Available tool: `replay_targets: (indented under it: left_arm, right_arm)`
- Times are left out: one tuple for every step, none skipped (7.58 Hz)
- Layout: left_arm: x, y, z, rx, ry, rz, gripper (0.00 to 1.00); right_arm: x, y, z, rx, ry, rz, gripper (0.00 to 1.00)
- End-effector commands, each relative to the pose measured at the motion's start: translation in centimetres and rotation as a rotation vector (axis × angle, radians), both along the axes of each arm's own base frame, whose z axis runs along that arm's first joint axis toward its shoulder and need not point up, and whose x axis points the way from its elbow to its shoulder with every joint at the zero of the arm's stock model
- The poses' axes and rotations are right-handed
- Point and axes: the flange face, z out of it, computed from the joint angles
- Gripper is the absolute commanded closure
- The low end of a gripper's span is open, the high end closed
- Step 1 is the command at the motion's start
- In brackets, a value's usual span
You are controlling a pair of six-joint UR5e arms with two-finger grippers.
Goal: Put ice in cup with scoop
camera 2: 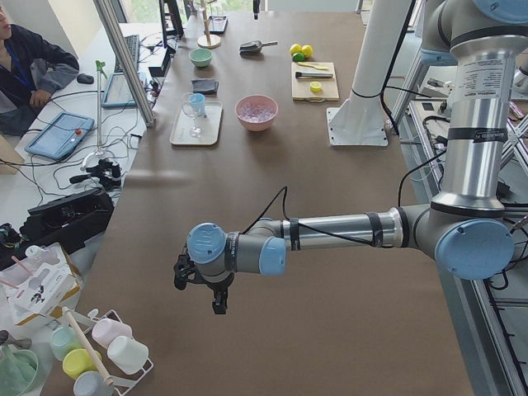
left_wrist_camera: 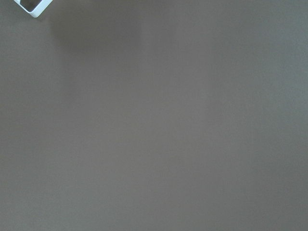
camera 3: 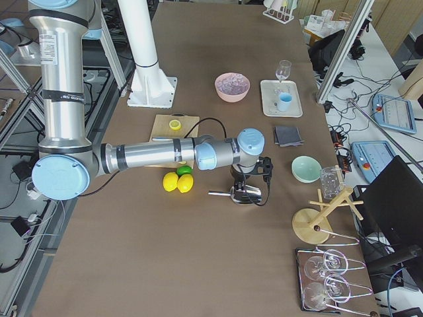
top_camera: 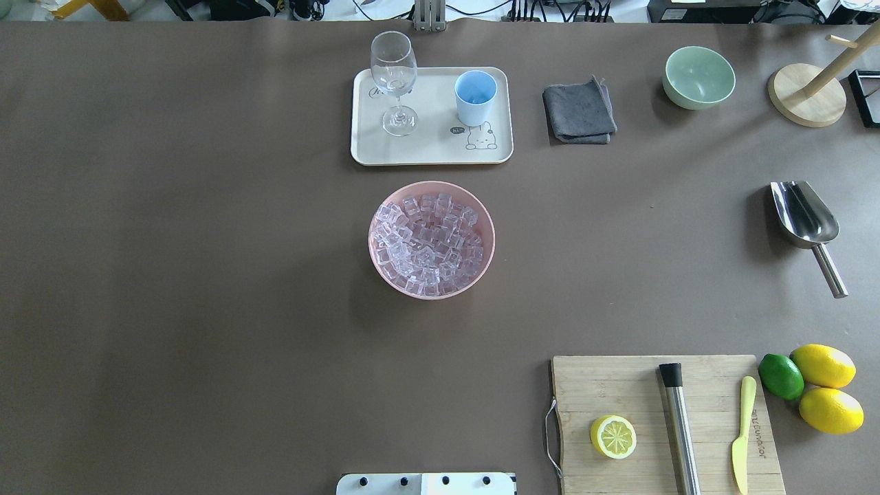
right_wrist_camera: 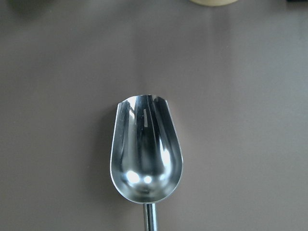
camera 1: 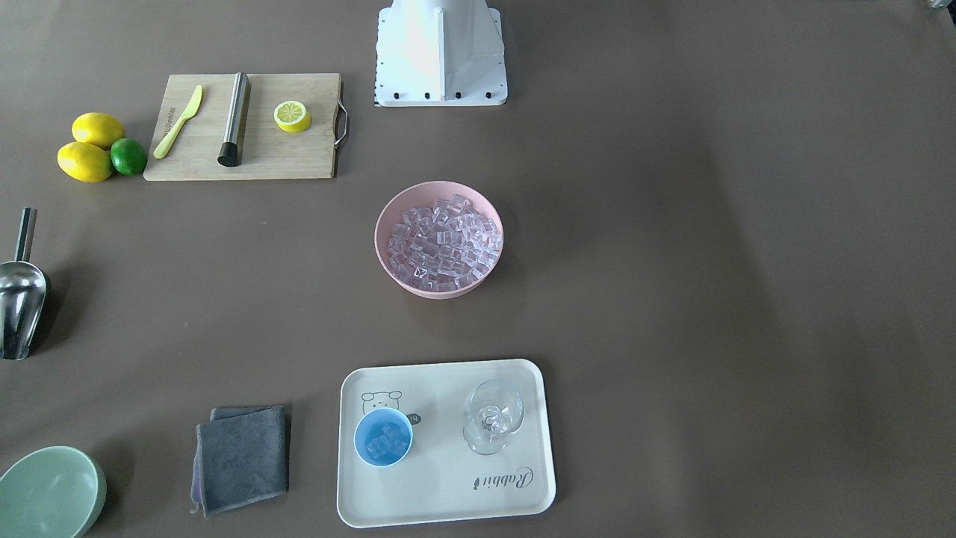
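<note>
The steel scoop [top_camera: 804, 218] lies empty on the table at the right side, trough toward the far edge; it fills the right wrist view [right_wrist_camera: 147, 159]. My right gripper [camera 3: 253, 195] hangs just above the scoop [camera 3: 239, 193]; I cannot tell whether it is open or shut. The ice [top_camera: 430, 242] fills a pink bowl [top_camera: 485, 227] at the table's middle. The light-blue cup [camera 1: 382, 438] stands on a cream tray [camera 1: 448, 493] with a few ice cubes in it. My left gripper [camera 2: 219, 304] hovers over bare table far to the left; I cannot tell its state.
A stemmed glass [top_camera: 394, 75] stands on the tray beside the cup. A grey cloth [top_camera: 579, 110], a green bowl [top_camera: 698, 77] and a wooden stand [top_camera: 806, 100] are at the far right. A cutting board [top_camera: 660, 440] with a lemon half, steel cylinder and yellow knife lies near me.
</note>
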Motion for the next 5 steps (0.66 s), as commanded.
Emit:
replay_targets:
  left_arm:
    - [0.0,0.0,0.0,0.000,0.000,0.000,0.00]
    - [0.0,-0.1,-0.1,0.001,0.000,0.000,0.00]
    - [0.0,0.0,0.0,0.000,0.000,0.000,0.00]
    - [0.0,-0.1,-0.1,0.001,0.000,0.000,0.00]
    - [0.0,-0.1,-0.1,0.003,0.000,0.000,0.00]
  right_arm:
    - [11.6,1.6,-3.4,0.059,0.102,-0.004,0.00]
    - [14.8,3.7,-1.0,0.060,0.101,-0.030,0.00]
    - [16.1,7.0,3.7,0.028,0.074,-0.052,0.00]
    - [15.7,9.8,7.9,-0.034,0.024,-0.064,0.00]
    - [15.5,9.6,9.6,-0.035,0.013,-0.063,0.00]
